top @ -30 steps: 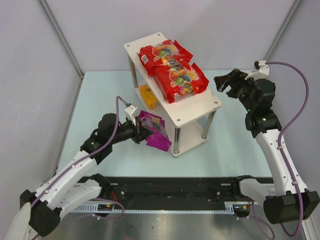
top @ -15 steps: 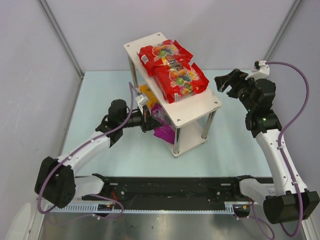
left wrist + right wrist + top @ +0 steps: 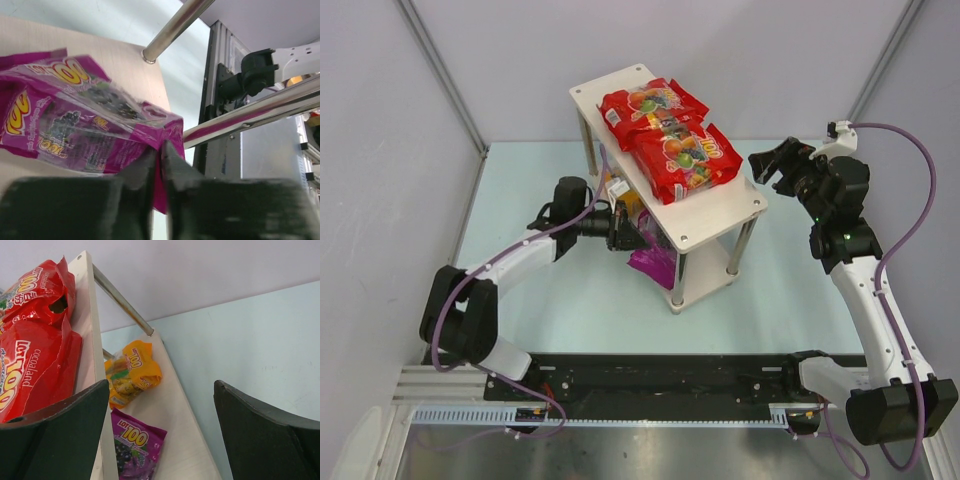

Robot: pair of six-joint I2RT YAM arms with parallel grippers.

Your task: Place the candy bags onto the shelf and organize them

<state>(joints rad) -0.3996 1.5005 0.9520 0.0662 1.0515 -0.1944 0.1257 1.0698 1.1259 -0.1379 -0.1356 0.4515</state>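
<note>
The shelf (image 3: pixel 720 215) stands mid-table with two red candy bags (image 3: pixel 670 135) on its top board. My left gripper (image 3: pixel 630 235) reaches under the top board and is shut on the edge of the purple candy bag (image 3: pixel 95 130), which lies on the lower board (image 3: pixel 125 60). The purple bag (image 3: pixel 135 450) and the orange-yellow bag (image 3: pixel 131 372) both lie on the lower board in the right wrist view. My right gripper (image 3: pixel 772 162) is open and empty, raised beside the shelf's right end.
Slim metal shelf legs (image 3: pixel 678 285) stand close to my left gripper. A black rail (image 3: pixel 660 385) runs along the near table edge. Grey walls close in the pale blue table (image 3: pixel 770 290) on three sides.
My left arm has pushed right and under the top board, carrying the purple bag from beside the shelf onto the lower board. The right arm has not moved.
</note>
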